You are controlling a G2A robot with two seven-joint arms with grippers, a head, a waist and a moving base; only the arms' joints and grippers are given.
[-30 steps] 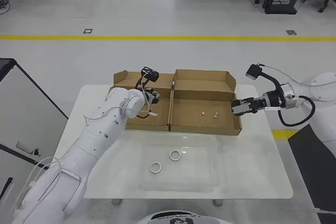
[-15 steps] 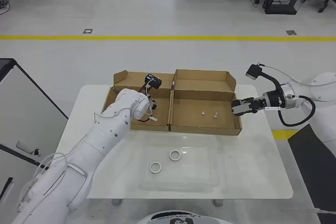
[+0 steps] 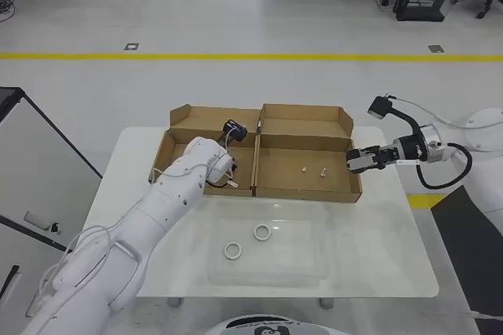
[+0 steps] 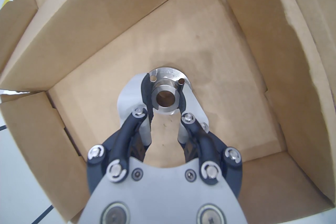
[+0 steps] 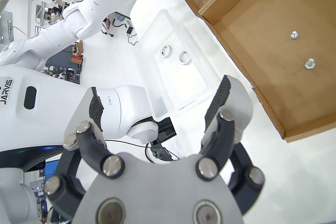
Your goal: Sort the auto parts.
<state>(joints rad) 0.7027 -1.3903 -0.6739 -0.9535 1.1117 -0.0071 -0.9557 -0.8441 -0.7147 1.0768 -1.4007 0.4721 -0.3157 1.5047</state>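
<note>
My left gripper [image 4: 163,90] is shut on a metal flanged bushing [image 4: 164,101] and holds it just above the floor of the left cardboard box [image 4: 231,83]. From above, that gripper [image 3: 225,173] sits at the right side of the left box [image 3: 173,156]. The right box [image 3: 289,182] holds two small bolts [image 3: 306,170] [image 3: 323,172]. My right gripper [image 5: 160,101] is open with nothing between its fingers, beside the right box's right wall [image 3: 353,160]. Two white rings [image 3: 261,232] [image 3: 232,249] lie in a clear tray [image 3: 306,255].
The two boxes stand side by side at the table's back, with flaps raised behind them. The clear tray sits in front of them, near the table's front edge. Bare white table [image 3: 386,243] lies to the right of the tray.
The left arm has moved mostly straight down inside the left box, carrying the bushing lower. The right arm has kept still.
</note>
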